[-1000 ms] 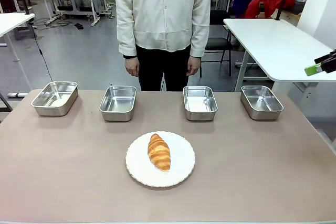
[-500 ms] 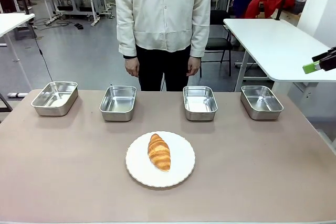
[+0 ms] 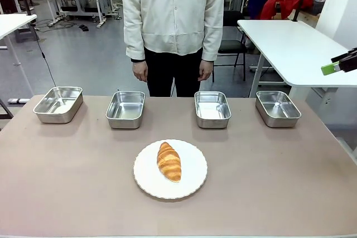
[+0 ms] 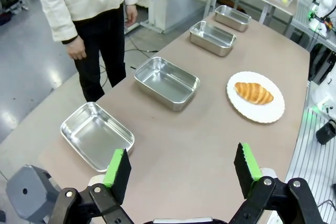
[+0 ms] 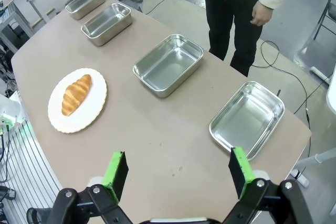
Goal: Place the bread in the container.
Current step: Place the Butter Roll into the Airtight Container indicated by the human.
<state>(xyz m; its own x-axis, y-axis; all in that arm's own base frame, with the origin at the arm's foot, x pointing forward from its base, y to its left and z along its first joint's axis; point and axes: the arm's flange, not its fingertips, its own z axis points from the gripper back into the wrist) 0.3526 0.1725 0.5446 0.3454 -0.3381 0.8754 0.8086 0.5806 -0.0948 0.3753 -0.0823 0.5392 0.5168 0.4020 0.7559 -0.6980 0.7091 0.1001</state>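
A golden-brown ridged croissant [image 3: 169, 161] lies on a round white plate [image 3: 194, 166] at the middle of the beige counter [image 3: 67, 182]. Four shiny stainless-steel rectangular trays [image 3: 125, 123] stand in a row beyond the plate, apart from it. The left pincer [image 4: 182, 169] hangs above the counter, jaws spread wide, gripping nothing. The right pincer [image 5: 177, 170] is likewise wide apart, with nothing held.

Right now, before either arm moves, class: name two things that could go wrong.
1. The croissant lies loose on the white plate; a hard pinch could crush it, or a low approach could shove the plate.
2. The person's hands hang just beyond the two middle steel trays; a drop there might come close to them.
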